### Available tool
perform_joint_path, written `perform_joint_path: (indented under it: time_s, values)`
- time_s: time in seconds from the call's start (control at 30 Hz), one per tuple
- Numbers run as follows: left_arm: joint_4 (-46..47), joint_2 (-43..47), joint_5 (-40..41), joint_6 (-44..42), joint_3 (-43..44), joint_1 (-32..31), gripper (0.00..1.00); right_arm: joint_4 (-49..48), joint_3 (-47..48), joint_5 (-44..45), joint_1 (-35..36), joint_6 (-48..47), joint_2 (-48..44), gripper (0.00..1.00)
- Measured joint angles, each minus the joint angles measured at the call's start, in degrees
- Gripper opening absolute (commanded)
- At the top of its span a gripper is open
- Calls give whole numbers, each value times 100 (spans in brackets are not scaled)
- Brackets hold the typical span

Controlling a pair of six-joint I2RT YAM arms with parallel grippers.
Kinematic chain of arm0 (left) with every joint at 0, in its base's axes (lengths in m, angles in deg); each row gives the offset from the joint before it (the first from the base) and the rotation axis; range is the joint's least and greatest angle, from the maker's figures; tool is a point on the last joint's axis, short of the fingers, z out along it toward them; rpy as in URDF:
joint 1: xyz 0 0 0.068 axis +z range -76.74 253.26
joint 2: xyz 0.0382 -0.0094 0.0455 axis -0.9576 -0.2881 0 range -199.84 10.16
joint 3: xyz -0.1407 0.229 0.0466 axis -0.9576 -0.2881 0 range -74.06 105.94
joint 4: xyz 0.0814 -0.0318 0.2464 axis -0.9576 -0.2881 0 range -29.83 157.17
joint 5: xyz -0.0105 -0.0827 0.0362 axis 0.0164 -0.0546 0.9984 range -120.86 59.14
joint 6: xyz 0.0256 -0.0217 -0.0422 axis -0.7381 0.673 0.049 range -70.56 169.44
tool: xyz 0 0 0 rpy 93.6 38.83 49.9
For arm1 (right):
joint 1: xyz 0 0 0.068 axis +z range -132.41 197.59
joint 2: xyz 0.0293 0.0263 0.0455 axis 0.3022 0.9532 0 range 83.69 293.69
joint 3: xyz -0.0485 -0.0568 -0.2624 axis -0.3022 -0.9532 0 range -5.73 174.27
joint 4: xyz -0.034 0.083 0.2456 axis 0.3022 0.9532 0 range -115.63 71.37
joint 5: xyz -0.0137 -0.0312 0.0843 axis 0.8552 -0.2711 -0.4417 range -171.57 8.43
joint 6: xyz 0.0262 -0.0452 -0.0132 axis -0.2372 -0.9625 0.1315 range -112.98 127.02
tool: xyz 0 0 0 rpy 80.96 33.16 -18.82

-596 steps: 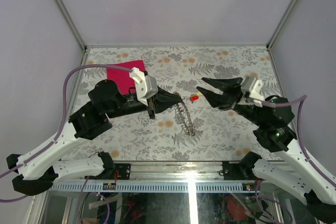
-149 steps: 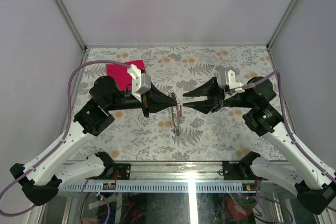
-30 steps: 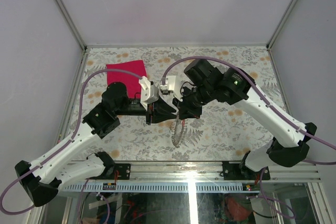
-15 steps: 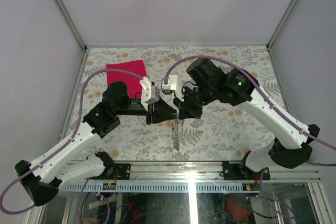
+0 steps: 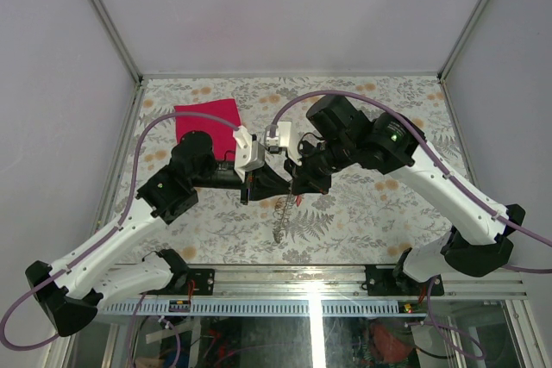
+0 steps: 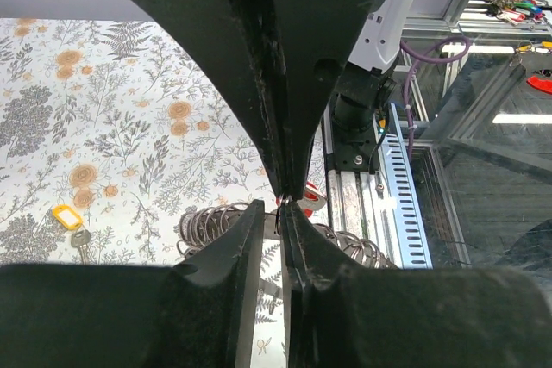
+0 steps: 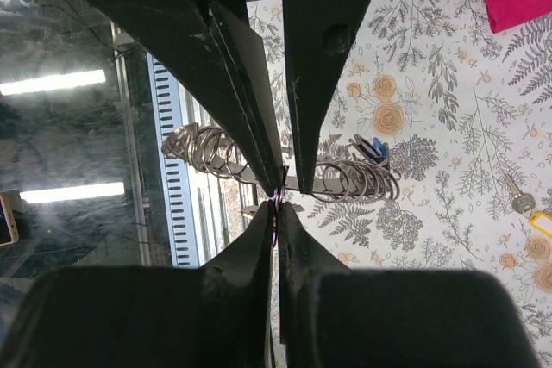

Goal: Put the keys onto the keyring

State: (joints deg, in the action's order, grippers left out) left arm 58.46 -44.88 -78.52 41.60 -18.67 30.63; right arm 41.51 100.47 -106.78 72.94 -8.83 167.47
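Observation:
My left gripper (image 5: 285, 187) and right gripper (image 5: 297, 189) meet tip to tip above the table's middle. The keyring (image 5: 281, 217), a long silvery wire coil, hangs from them. In the left wrist view my left gripper (image 6: 278, 207), slightly open, is closing on a wire of the keyring (image 6: 203, 221). A key's red head (image 6: 317, 201) shows just behind the tips. My right gripper (image 7: 275, 204) is shut on that key, seen only as a thin red sliver between the pads. The keyring (image 7: 362, 180) carries a blue piece (image 7: 377, 149). Another key with a yellow head (image 7: 541, 221) lies on the table.
A pink-red cloth (image 5: 207, 118) lies flat at the back left of the flower-printed table (image 5: 388, 101). The metal rail (image 6: 405, 204) at the table's near edge runs below the grippers. White walls close the sides and back.
The hanging coil has swung its lower end to the left. My left jaws have opened slightly around the ring wire. Both grippers stay tip to tip.

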Motion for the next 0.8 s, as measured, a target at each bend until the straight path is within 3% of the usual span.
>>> perform_joint_path:
  time_s: [0.27,0.43,0.57,0.7,0.8]
  values:
    - [-39,0,-11,-17,17,0,11,-28,-7,0,0,2,0,0]
    - [-68,-2,-50,-15,20,0,1,-68,-39,2,0,22,-7,0]
    - [-111,-2,-81,-15,20,0,0,-92,-70,4,0,26,-7,0]
    - [-129,0,-37,-11,20,0,0,-151,-131,35,0,46,-39,8]
    - [-120,13,76,48,20,0,0,-291,-238,116,0,90,-125,26]
